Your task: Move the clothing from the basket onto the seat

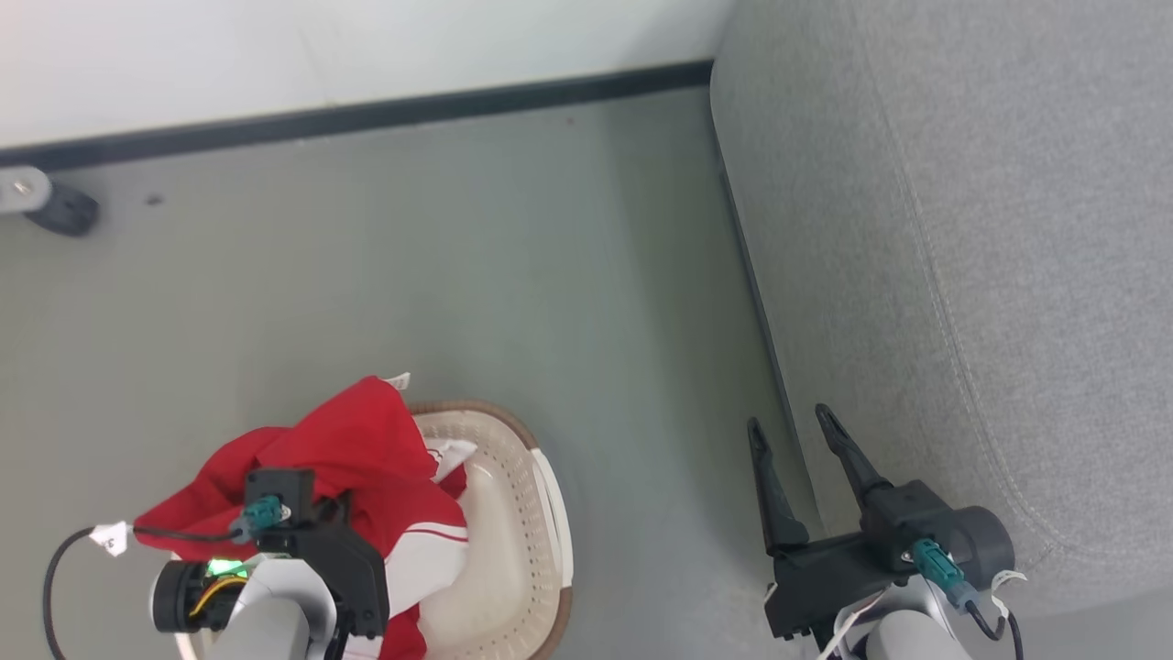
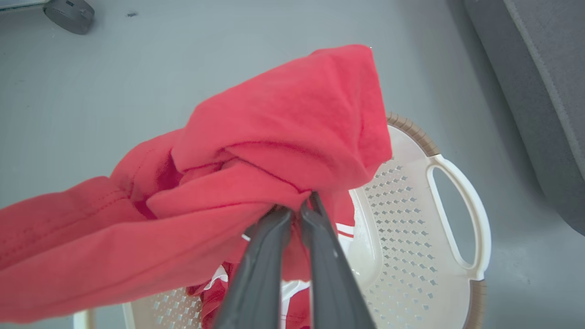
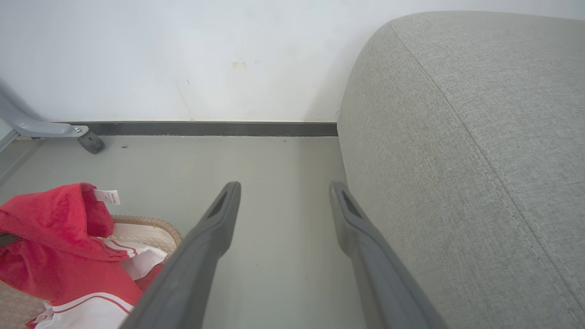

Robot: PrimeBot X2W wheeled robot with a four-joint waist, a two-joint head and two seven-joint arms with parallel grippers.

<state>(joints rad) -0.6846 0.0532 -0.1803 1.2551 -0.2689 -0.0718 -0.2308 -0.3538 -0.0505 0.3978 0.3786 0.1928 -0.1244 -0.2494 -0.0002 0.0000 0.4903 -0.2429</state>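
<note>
The clothing [image 2: 283, 137] is seen bunched up above the basket [image 2: 457, 192], with a thick red fold pinched between the pressed-together fingers of the left gripper [image 2: 301, 205]. The bundle is draped over that gripper. In the left wrist view its long axis runs away over the basket's left side, and a small white label is shown at its top end in the head view. More clothing, white panels with thin red stripes, is left lying inside the basket under the raised bundle, and part of it may be hanging from the bundle; whether the two are joined cannot be told.

Now the key relation. The seat [image 1: 962, 229] is found on the basket's right, with a strip of bare floor [image 1: 641, 321] between them and nothing resting on the grey cushion. The held bundle is therefore on the wrong side for a short drop. It is judged that it must be carried rightward from the basket, across that floor strip and up over the seat's rounded edge. The trailing end would come last and could be dragged on the basket's rim.

The right gripper [image 1: 788, 422] is seen well to the basket's right, just beside the seat's edge, with its fingers spread wide and nothing between them. That arm is much the nearer to the seat, but the load is carried by the left.
</note>
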